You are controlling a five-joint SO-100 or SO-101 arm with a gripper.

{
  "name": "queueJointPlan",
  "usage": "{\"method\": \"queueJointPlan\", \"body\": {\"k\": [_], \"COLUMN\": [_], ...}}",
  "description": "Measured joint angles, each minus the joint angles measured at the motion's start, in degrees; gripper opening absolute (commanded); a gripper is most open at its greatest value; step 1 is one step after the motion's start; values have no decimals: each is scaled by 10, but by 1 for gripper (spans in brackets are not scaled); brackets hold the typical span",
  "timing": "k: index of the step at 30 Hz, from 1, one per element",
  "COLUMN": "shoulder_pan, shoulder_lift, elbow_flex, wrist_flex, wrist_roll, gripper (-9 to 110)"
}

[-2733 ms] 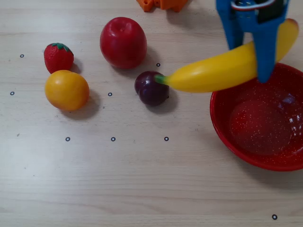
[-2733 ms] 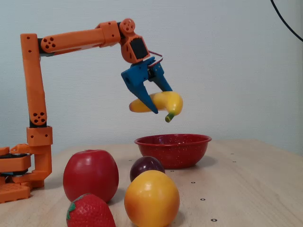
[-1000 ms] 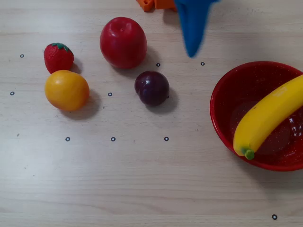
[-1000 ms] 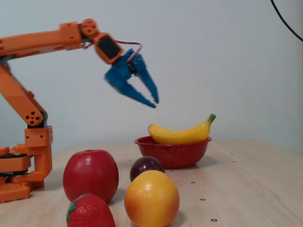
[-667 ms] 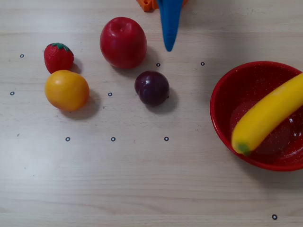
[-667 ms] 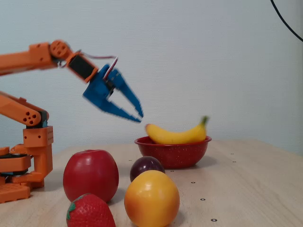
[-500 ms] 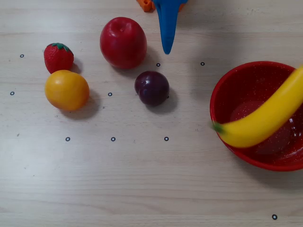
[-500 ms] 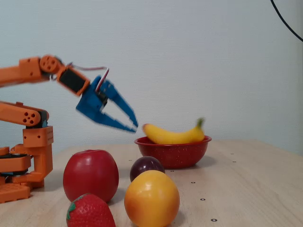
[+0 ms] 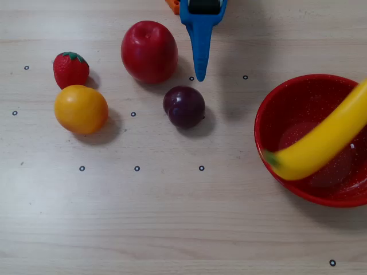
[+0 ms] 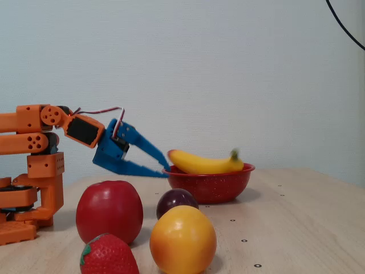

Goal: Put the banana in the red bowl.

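Scanning the overhead view left to right, we find a strawberry [image 9: 71, 69], an orange fruit [image 9: 81, 109], a red apple [image 9: 149, 51] and a dark plum [image 9: 183, 106]. Our blue gripper [image 10: 164, 169] stands with jaws closed and empty. Right of it, the glossy yellow banana [image 9: 321, 142] lies across the red bowl [image 9: 275, 114], slightly blurred.

Looks like a lab or hobby robotics test bench, not a kitchen: pale wood-grain counter [image 9: 172, 229] marked with a grid of small black ring dots, plain bluish-white wall [image 10: 228, 68] behind, a black cable hanging in the top right corner of the fixed view. Orange 3D-printed arm [image 10: 34, 165] with exposed wires sits on the counter. Glossy plastic toy fruit like the apple [image 9: 149, 50] and strawberry [image 9: 70, 69] is laid out as test props.
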Motion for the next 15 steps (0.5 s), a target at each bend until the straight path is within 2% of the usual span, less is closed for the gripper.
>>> {"method": "queueJointPlan", "body": {"k": [15], "shoulder_pan": [9], "shoulder_lift": [59], "elbow_flex": [8], "wrist_flex": [165], "wrist_roll": [-66], "gripper": [0]}}
